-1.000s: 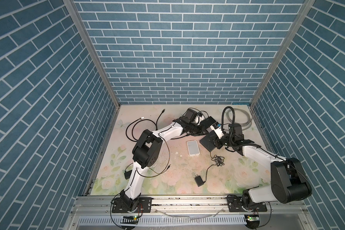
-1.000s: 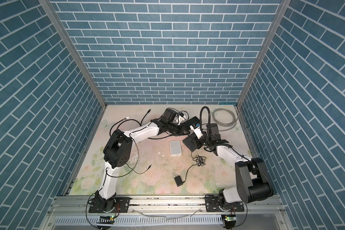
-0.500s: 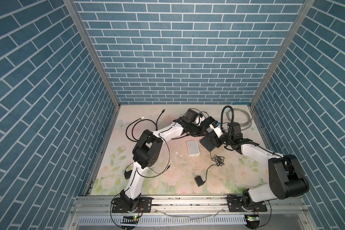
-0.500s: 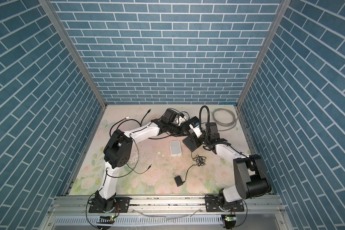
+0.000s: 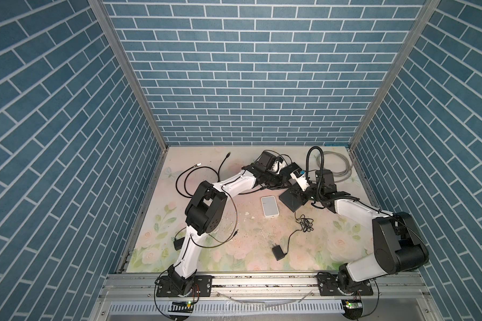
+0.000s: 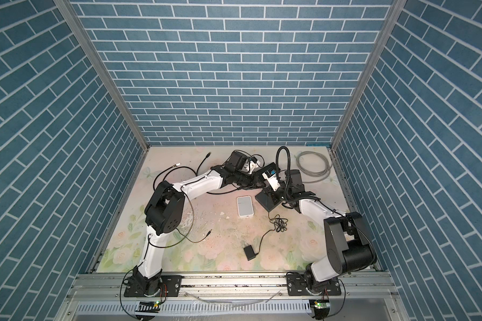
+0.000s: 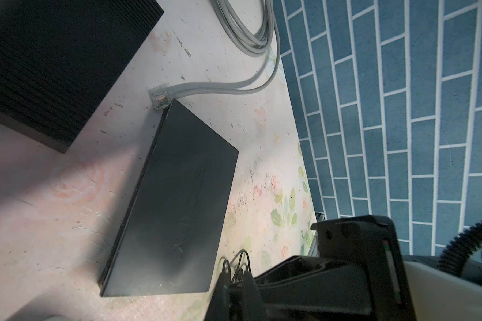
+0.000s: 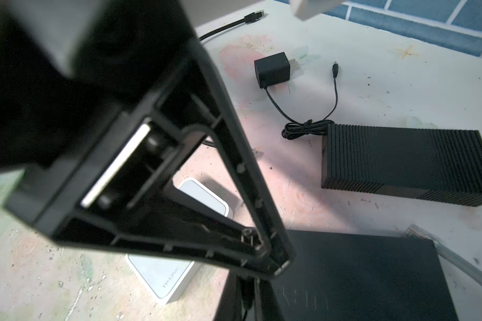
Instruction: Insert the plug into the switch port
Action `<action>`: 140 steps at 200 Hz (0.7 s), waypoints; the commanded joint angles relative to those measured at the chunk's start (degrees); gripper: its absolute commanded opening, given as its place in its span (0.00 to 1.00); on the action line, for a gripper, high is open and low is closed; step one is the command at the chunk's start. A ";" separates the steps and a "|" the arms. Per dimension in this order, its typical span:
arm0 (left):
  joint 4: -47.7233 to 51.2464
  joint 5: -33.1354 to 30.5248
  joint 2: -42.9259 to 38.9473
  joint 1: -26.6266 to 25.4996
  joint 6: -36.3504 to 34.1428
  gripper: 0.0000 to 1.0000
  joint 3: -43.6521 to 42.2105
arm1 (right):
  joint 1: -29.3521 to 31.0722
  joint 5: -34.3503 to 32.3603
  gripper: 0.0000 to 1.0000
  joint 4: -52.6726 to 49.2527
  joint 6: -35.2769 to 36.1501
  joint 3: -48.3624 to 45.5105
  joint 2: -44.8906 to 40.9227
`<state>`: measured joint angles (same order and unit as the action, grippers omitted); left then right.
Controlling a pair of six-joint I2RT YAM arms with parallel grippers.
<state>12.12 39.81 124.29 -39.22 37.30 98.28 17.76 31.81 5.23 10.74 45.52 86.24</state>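
Plastic plug (image 7: 159, 97) (hidden overhead) flanks switch (image 7: 178, 200); left end effector (image 8: 278, 264), right end effector (image 7: 234, 280) closed.

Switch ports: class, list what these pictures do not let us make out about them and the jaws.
- Ports of the switch: left wrist view shows only lid and dark edge.
- Jaws of the right gripper: cut off by right wrist view's bottom edge; contents unclear.
- Both top views: switch too small, partly under the right arm.
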 commanded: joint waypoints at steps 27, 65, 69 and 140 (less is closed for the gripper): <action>-0.02 1.01 -1.51 -0.33 0.01 0.05 0.71 | 0.26 -0.11 0.00 1.79 -0.54 0.75 -1.22; 6.48 -6.01 -2.21 0.95 -5.43 0.51 2.40 | 0.18 -2.80 0.00 -4.28 -0.72 0.27 -3.11; 7.85 -7.13 -2.25 1.30 -6.50 0.54 3.12 | 0.17 -3.31 0.00 -5.52 -0.92 0.36 -3.38; 14.07 -16.18 2.26 2.85 -20.27 0.63 10.01 | -3.29 -24.83 0.00 -10.60 -29.24 -1.30 -5.81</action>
<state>24.18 24.84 124.38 -35.62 23.33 106.83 15.53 17.76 -5.06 -2.44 45.45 81.80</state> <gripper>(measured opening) 0.624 0.080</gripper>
